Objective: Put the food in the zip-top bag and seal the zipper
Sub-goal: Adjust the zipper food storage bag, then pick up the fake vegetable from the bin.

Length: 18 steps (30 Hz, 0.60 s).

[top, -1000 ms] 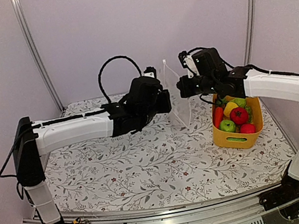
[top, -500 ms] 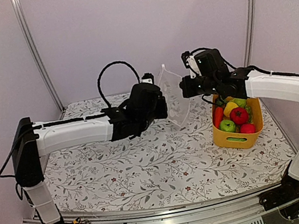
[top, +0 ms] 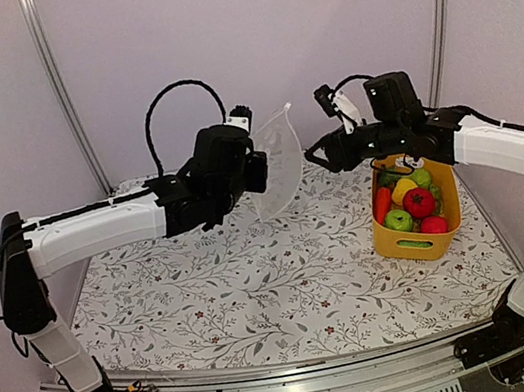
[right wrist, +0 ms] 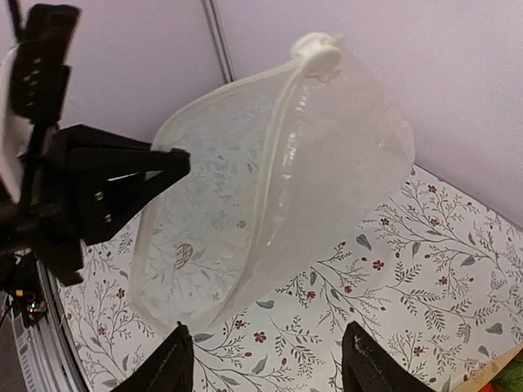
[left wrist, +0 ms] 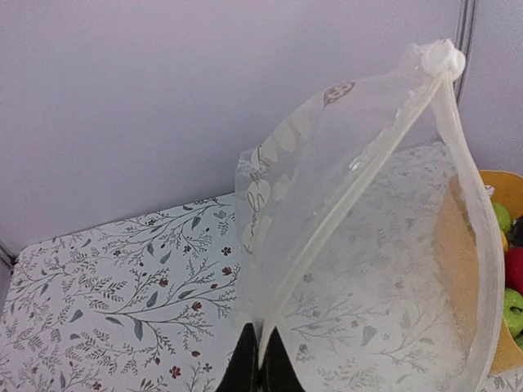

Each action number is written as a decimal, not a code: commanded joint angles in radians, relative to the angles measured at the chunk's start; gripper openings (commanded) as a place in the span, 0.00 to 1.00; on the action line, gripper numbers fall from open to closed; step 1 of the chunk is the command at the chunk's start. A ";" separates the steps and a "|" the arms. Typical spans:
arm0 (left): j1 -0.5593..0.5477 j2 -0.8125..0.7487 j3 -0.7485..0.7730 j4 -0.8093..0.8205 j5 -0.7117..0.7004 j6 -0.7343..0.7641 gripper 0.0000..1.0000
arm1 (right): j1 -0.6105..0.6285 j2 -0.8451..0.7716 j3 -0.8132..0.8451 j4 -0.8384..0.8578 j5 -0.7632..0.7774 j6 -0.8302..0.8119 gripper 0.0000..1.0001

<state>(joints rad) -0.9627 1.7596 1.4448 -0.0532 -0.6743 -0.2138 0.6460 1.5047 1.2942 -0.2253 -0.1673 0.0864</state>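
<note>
Jaws of the left gripper [left wrist: 259,363] pinch the zip-top bag [left wrist: 384,269] by its zipper [left wrist: 351,200].

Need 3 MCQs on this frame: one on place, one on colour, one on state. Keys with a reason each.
1. Where is the food?
A) in the zip-top bag
B) in the bin
C) nowhere in view

2. What colour is the bin?
A) yellow
B) blue
C) white

3. The right end effector is:
A) shut on the zip-top bag
B) shut on food
C) open, holding nothing

Answers:
1 B: the fruit sits piled in the bin, and the zip-top bag looks empty.
2 A: its walls are plainly yellow.
3 C: its fingers stand apart with nothing between them. The left end effector is the one pinching the zip-top bag.
</note>
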 commanded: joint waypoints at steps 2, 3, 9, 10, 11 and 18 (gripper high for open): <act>0.056 -0.067 -0.008 -0.101 -0.019 0.198 0.00 | -0.040 -0.197 -0.030 -0.115 -0.337 -0.237 0.77; 0.063 -0.085 -0.025 -0.104 -0.028 0.223 0.00 | -0.061 -0.210 -0.030 -0.141 -0.349 -0.258 0.79; 0.102 -0.185 -0.100 -0.138 -0.092 0.391 0.00 | -0.265 -0.275 -0.069 -0.242 -0.390 -0.322 0.87; 0.103 -0.189 -0.097 -0.149 -0.090 0.423 0.00 | -0.308 -0.280 -0.078 -0.254 -0.373 -0.345 0.88; 0.103 -0.186 -0.090 -0.162 -0.074 0.445 0.00 | -0.335 -0.286 -0.089 -0.269 -0.344 -0.359 0.92; 0.100 -0.048 -0.006 -0.268 0.140 0.368 0.00 | -0.411 -0.250 -0.177 -0.317 -0.056 -0.448 0.99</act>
<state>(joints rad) -0.8654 1.6188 1.3872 -0.2104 -0.6765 0.1848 0.2504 1.2259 1.1587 -0.4793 -0.4107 -0.2977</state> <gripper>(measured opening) 0.005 0.989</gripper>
